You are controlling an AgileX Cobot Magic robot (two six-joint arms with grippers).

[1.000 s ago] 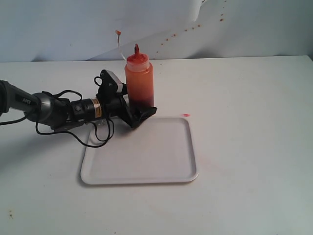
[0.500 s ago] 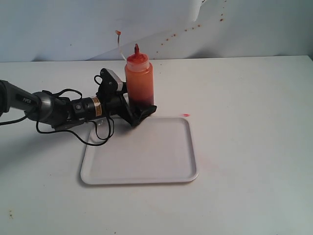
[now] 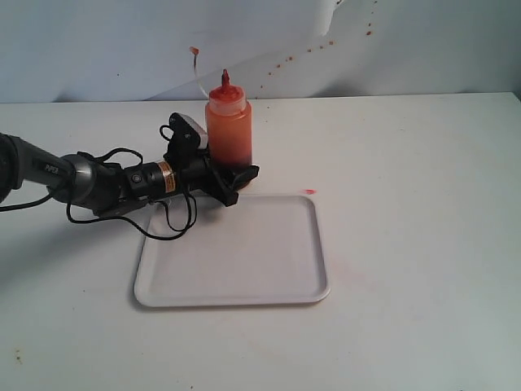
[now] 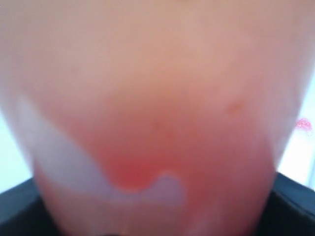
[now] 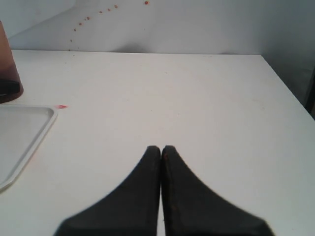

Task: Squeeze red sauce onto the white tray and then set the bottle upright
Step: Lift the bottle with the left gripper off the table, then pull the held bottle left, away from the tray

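The bottle (image 3: 229, 134) stands upright on the table just behind the white tray (image 3: 236, 252), its red nozzle up and its thin cap tether curling off to the left. Dark red sauce (image 3: 232, 155) shows through its lower wall. My left gripper (image 3: 236, 175) lies low and level, jaws around the bottle's base and closed against it. In the left wrist view the bottle (image 4: 157, 98) fills the frame, with black fingers (image 4: 15, 206) pressing at both sides. My right gripper (image 5: 161, 148) is shut on nothing above bare table.
A small red drop (image 3: 309, 191) lies on the table by the tray's far right corner. Faint red specks dot the grey backdrop (image 3: 309, 50). The left arm's cables (image 3: 167, 220) hang over the tray's left rim. The tray's corner (image 5: 29, 128) shows in the right wrist view.
The left gripper's jaws have closed in on the bottle's base, and the bottle has shifted slightly to the left. The right gripper has not moved.
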